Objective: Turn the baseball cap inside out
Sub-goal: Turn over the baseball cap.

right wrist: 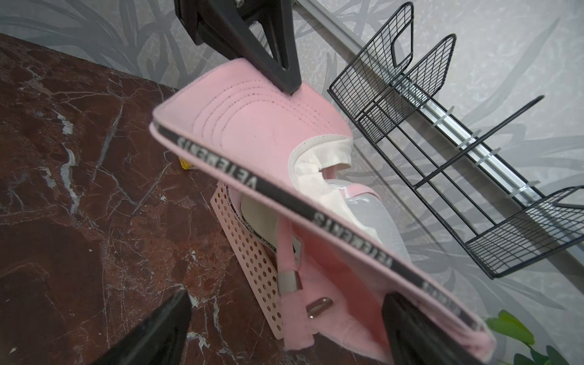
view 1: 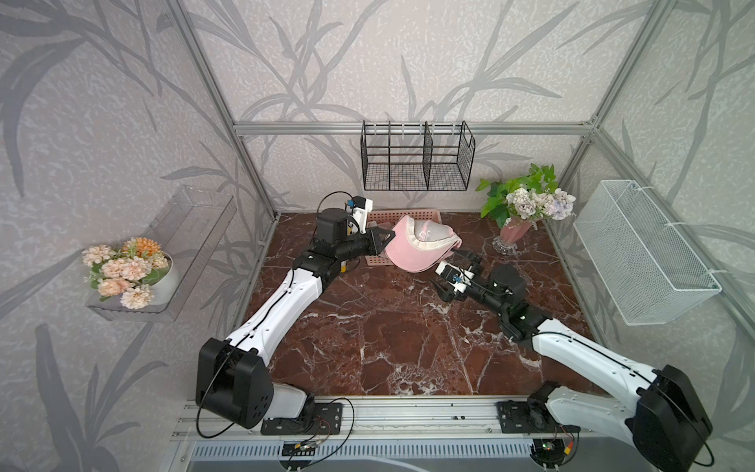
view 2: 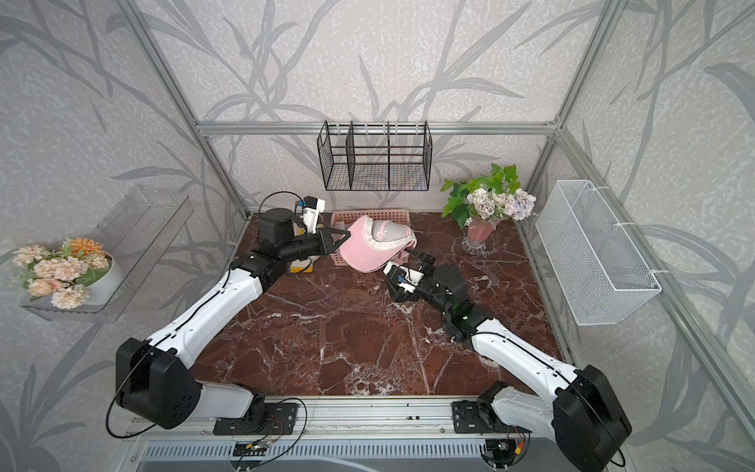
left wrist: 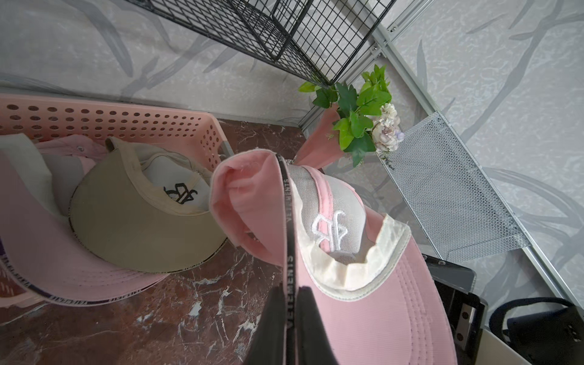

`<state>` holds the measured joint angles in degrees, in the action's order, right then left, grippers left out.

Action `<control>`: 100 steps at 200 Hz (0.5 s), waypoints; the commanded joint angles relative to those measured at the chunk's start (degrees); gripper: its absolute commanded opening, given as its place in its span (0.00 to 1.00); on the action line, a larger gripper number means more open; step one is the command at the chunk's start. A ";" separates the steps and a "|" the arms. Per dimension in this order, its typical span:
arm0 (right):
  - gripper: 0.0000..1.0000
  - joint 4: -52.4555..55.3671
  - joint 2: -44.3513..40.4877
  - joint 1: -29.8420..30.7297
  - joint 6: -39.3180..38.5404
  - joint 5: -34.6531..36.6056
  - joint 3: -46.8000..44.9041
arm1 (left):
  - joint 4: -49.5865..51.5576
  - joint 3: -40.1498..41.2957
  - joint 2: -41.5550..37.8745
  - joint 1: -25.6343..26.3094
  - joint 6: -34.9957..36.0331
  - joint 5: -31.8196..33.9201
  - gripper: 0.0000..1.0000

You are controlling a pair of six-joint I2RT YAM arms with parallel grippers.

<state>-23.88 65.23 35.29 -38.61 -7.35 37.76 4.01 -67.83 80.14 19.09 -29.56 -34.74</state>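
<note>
The pink baseball cap (view 1: pixel 408 255) (view 2: pixel 361 255) hangs above the marble table at the back, in front of a pink basket. My left gripper (view 1: pixel 390 236) (view 2: pixel 346 235) (left wrist: pixel 292 290) is shut on the brim's black lettered edge. The grey lining with pink seam tape and a white logo (left wrist: pixel 330 227) bulges up past the ruffled white sweatband. My right gripper (view 1: pixel 445 268) (view 2: pixel 402 271) (right wrist: pixel 287 298) stands open just below the cap. The cap's back strap and metal buckle (right wrist: pixel 289 282) hang between its fingers, untouched.
The pink perforated basket (view 1: pixel 408 214) behind holds a beige cap (left wrist: pixel 142 227) and another pink one. A black wire rack (view 1: pixel 416 163) hangs on the back wall. A flower vase (view 1: pixel 514 237) stands back right, a white mesh basket (view 1: pixel 645 253) on the right wall.
</note>
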 commanded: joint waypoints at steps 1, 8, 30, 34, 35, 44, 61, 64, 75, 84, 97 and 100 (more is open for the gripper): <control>0.99 0.44 -0.91 1.33 -2.27 1.89 2.50 | 1.59 0.00 -0.86 0.24 1.94 2.22 0.00; 0.99 1.28 -1.42 1.68 -2.37 1.81 2.34 | 1.69 0.03 -0.94 0.19 1.70 3.71 0.00; 0.99 3.45 -3.61 2.24 -1.75 1.67 1.25 | 0.72 0.38 -1.21 0.12 0.51 5.96 0.00; 0.99 3.68 -3.97 2.32 -1.68 1.69 1.13 | 0.36 0.42 -1.30 0.12 0.31 5.93 0.00; 0.99 3.76 -4.06 2.32 -1.66 1.71 1.07 | 0.28 0.46 -1.30 0.09 0.26 5.88 0.00; 0.99 3.63 -4.64 2.33 -1.52 2.13 0.51 | -0.56 0.60 -1.21 0.16 0.05 4.65 0.00; 0.99 3.91 -5.24 2.37 -1.54 2.93 -0.05 | -0.46 0.44 -0.61 0.08 -0.12 3.65 0.00; 0.99 4.05 -5.28 2.41 -1.71 2.94 -0.03 | -0.48 0.47 -0.59 0.15 -0.03 3.41 0.00; 0.99 4.54 -5.30 2.42 -1.81 3.05 0.11 | -0.58 0.58 -0.30 0.16 0.12 2.24 0.00; 0.99 4.84 -5.14 2.42 -2.07 2.75 0.20 | -0.46 0.56 -0.10 0.16 0.03 1.60 0.00; 1.00 5.07 -4.32 2.42 -2.62 2.67 0.62 | -0.83 0.52 -0.11 0.25 -0.06 0.25 0.00; 1.00 5.05 -4.06 2.42 -2.73 2.78 0.64 | -0.80 0.47 0.00 0.31 0.00 -0.22 0.00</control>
<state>-20.10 60.71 37.30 -40.58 -5.10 37.87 5.58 -67.33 80.16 19.07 -29.56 -31.62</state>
